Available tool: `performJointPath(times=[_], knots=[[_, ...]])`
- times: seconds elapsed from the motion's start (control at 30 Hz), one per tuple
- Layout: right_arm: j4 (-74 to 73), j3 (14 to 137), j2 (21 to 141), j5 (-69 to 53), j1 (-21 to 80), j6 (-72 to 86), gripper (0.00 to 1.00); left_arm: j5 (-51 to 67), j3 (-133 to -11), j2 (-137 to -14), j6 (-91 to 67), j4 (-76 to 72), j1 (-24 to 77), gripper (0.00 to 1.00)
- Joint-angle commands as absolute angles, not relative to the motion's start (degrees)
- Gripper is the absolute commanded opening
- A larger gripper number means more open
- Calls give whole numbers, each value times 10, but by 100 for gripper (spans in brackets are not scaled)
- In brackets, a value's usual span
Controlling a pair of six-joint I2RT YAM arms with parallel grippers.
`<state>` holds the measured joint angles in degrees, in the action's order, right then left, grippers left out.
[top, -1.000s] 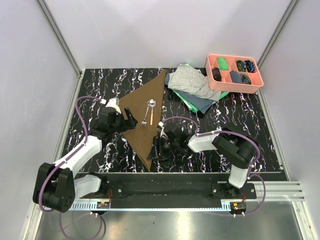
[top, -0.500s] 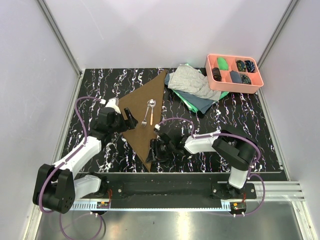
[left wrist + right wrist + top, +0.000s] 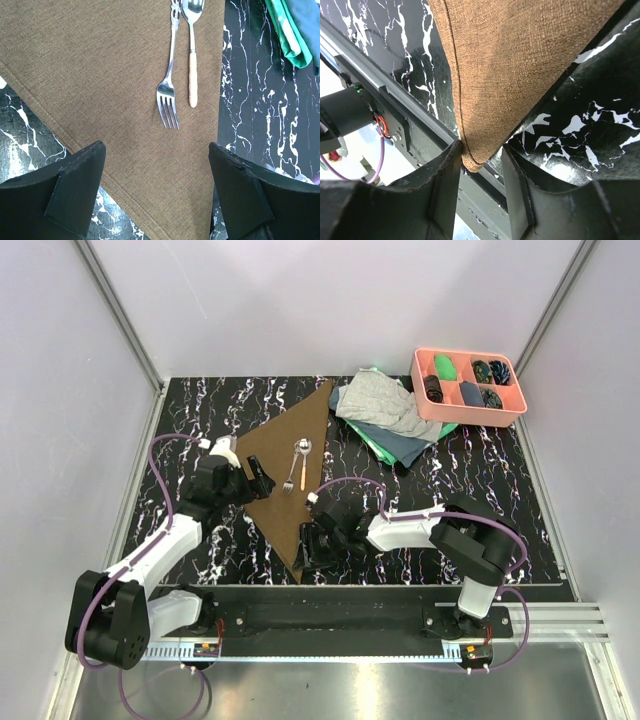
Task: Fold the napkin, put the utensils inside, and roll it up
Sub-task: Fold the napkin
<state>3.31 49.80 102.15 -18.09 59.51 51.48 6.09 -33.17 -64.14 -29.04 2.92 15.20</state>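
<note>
The brown napkin (image 3: 288,462) lies folded into a long triangle on the black marble table, its near corner pointing at the front rail. On it rest a silver fork (image 3: 169,95) and an orange-handled piece (image 3: 192,82), with a silver spoon bowl (image 3: 303,447) at their far end. My left gripper (image 3: 263,481) hovers open over the napkin's left edge (image 3: 75,145), nothing between its fingers. My right gripper (image 3: 310,545) is low at the napkin's near corner (image 3: 480,160). Its jaws straddle that tip: one finger (image 3: 447,170) touches the cloth, the other stands a little apart.
A pile of grey (image 3: 385,405) and green cloths (image 3: 388,447) lies at the back right, the green one (image 3: 290,30) also in the left wrist view. A pink tray (image 3: 470,413) of small items stands beyond it. The metal front rail (image 3: 395,100) runs just past the napkin's tip.
My right gripper has slid slightly nearer, onto the napkin's near corner, and its jaws have narrowed around the tip. The left arm and utensils have not moved.
</note>
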Motion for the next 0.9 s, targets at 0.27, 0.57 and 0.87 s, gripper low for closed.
performJointPath(times=[0.27, 0.57, 0.87], knots=[[-54, 518, 1046, -145, 608, 498, 43, 72, -330, -632, -293, -10, 147, 87], [-66, 531, 1063, -149, 608, 494, 35, 70, -329, -628, -293, -11, 145, 87], [-75, 546, 1071, -167, 608, 477, 12, 73, -327, -631, -294, -16, 142, 87]])
